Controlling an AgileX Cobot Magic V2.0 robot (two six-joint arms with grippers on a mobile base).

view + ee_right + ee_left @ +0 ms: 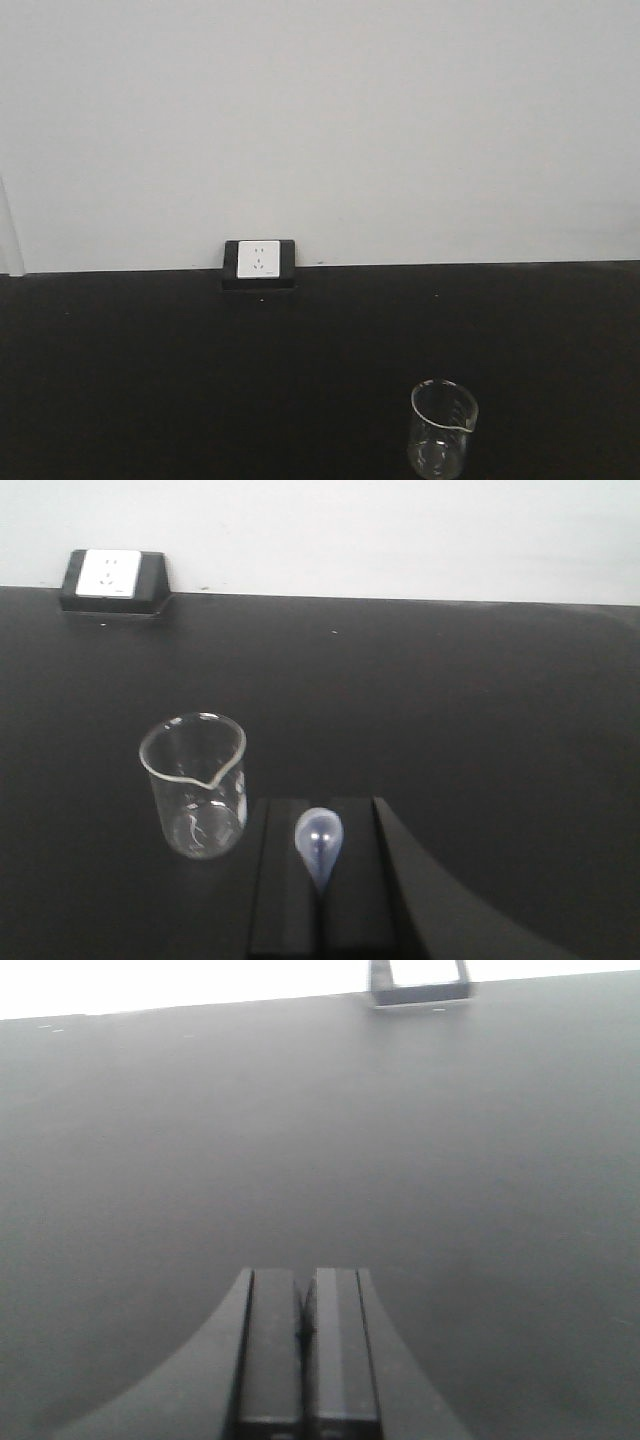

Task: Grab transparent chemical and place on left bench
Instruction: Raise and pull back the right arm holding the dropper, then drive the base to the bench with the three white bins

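Front view: black bench [120, 380] running along a white wall [320, 120]. Wall socket [259, 259] at the back edge; glass beaker [442, 428] upright near the front edge, right of the socket.

Left wrist view: left gripper [304, 1285] over the bench top, jaws pressed together, nothing between them.

Right wrist view: right gripper [320, 815] clamped tight on the clear pipette [318, 842], rounded bulb poking out between the fingers, the rest hidden. Beaker just left of it, not touching; socket well away at the back edge, to the left.
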